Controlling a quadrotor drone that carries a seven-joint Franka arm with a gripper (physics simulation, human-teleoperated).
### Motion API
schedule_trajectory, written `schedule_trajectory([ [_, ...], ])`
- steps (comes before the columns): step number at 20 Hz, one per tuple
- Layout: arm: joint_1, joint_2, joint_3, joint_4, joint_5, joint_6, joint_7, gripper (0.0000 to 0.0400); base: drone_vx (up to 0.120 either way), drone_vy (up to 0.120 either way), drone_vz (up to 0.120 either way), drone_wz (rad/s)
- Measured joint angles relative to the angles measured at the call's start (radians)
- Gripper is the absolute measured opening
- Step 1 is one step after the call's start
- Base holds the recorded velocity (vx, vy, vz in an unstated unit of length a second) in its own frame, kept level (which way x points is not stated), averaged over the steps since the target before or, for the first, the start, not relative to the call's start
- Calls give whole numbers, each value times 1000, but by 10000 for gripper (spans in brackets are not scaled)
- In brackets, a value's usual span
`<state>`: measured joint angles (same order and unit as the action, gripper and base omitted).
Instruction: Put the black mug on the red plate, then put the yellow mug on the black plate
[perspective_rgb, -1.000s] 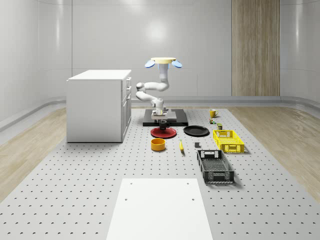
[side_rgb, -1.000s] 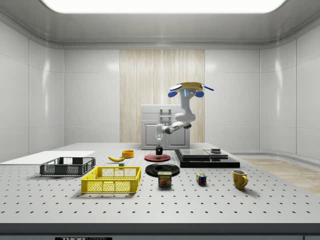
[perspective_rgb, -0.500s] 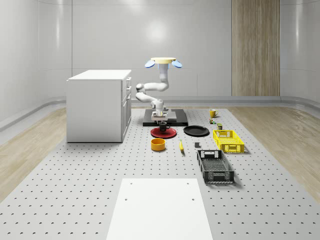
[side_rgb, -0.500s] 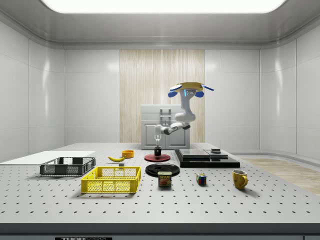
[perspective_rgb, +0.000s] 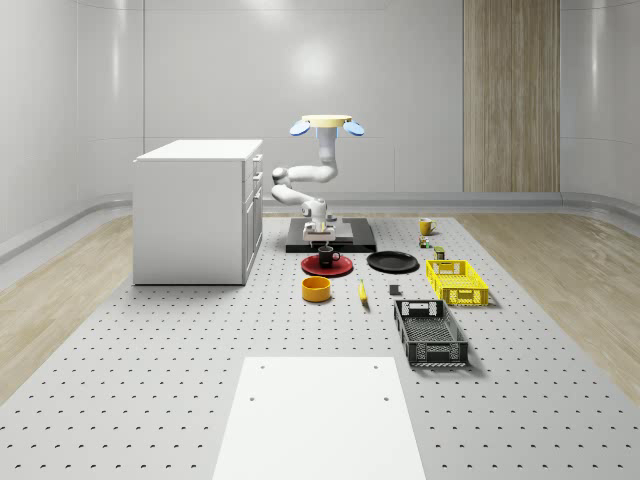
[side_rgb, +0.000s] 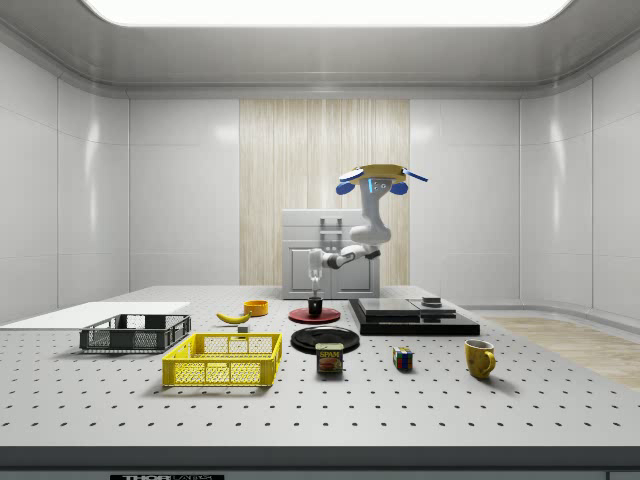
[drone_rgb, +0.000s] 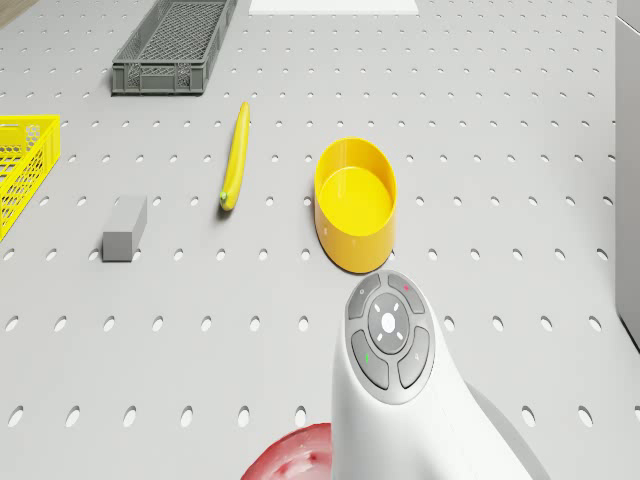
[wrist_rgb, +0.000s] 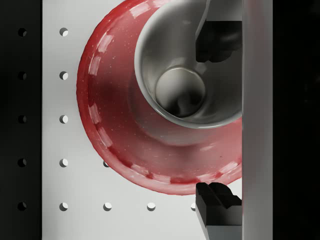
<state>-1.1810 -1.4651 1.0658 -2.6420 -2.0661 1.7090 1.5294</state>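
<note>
White arm (perspective_rgb: 312, 180) — yellow drone (perspective_rgb: 326, 121), blue rotors

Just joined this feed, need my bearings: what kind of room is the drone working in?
Likely a simulated lab or test room: a perforated optical-bench tabletop, bare panelled walls, and a white drawer cabinet.

You see the black mug (perspective_rgb: 327, 254) standing upright on the red plate (perspective_rgb: 327, 265), mouth up; the black plate (perspective_rgb: 392, 262) lies flat just beside the red one; the yellow mug (side_rgb: 479, 357) stands upright well apart on the desk (perspective_rgb: 200, 350).
</note>
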Motion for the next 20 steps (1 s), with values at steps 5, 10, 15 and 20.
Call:
schedule_trajectory([
  [5,14,-8,52,-29,47,-27,1,390,0,0,0,0],
  [10,28,-17,120,-61,111,-59,3,397,0,0,0,0],
  [15,36,-26,175,-81,163,-80,6,399,0,112,0,0],
  [20,37,-33,200,-88,189,-85,8,400,0,120,0,0],
])
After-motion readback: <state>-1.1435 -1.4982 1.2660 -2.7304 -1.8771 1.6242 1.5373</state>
